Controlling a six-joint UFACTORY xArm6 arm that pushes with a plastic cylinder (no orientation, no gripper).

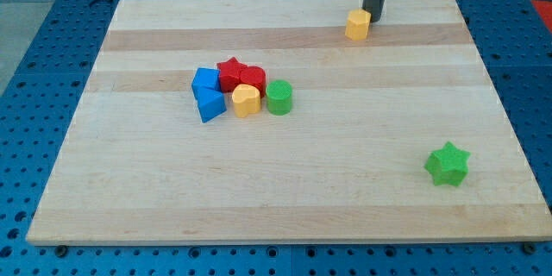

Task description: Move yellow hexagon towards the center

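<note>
The yellow hexagon (358, 24) sits near the top edge of the wooden desk (285, 181), toward the view's right, and my tip (373, 19), the rod that serves as end effector with no jaws to spread or press together, stands touching or just beside its upper-right side. Well apart, left of centre, cluster a blue cube (205, 80), a blue wedge-like block (210, 104), a red star (230, 72), another red block (252, 77), a yellow block (246, 101) and a green cylinder (279, 97). A green star (447, 164) lies alone at the lower right.
</note>
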